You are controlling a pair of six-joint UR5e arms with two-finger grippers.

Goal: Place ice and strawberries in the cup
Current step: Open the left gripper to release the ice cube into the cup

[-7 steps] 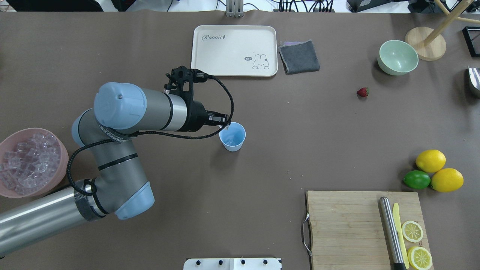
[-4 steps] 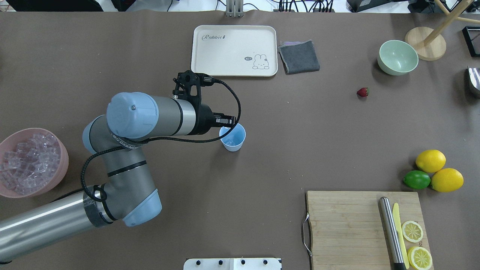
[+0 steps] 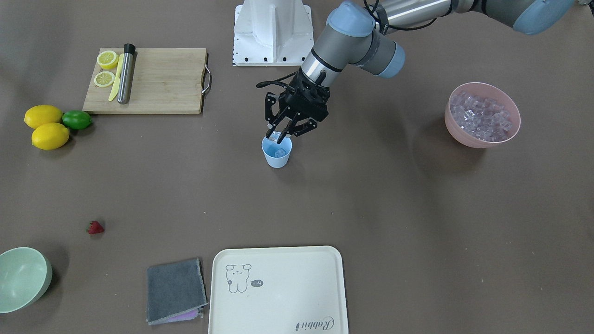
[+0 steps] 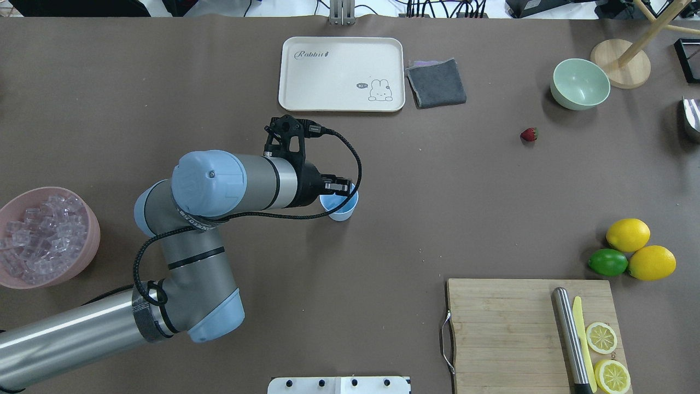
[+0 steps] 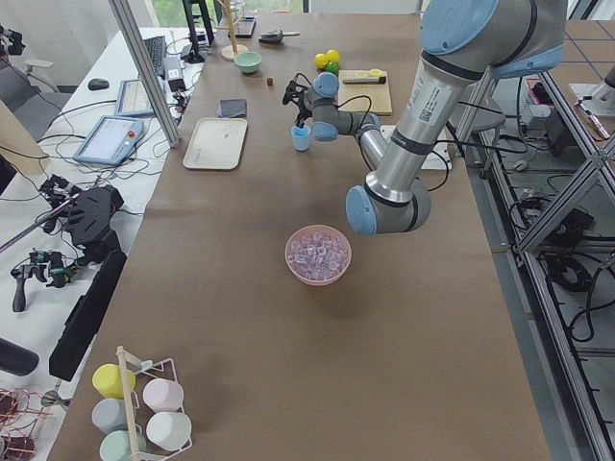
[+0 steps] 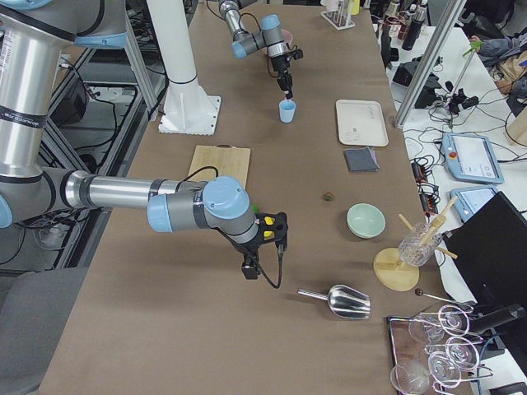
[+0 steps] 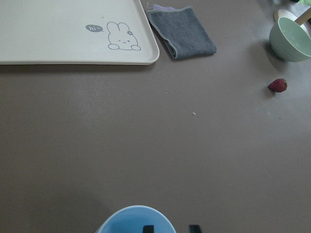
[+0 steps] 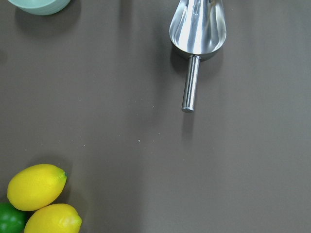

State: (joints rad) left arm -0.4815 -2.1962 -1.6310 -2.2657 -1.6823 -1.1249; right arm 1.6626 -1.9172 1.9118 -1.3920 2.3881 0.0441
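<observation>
- Brown table (image 4: 383, 230), overhead view used for clock directions.
- I see the cup (image 3: 277, 157) upright near table centre, one clear cube lying inside it.
- Left gripper (image 3: 281, 134) hangs right over the cup's mouth, fingers narrow, pinching an ice cube (image 3: 275, 136) just above the rim.
- More ice (image 3: 480, 116) is heaped in the pink bowl (image 3: 482, 141), at 9 o'clock from the cup, well apart.
- Strawberry (image 3: 95, 227) lies on bare table at 2 o'clock from the cup, well apart.
- Right gripper (image 6: 249, 270) hovers high near the scoop (image 8: 198, 29); I cannot tell how its fingers stand.
</observation>
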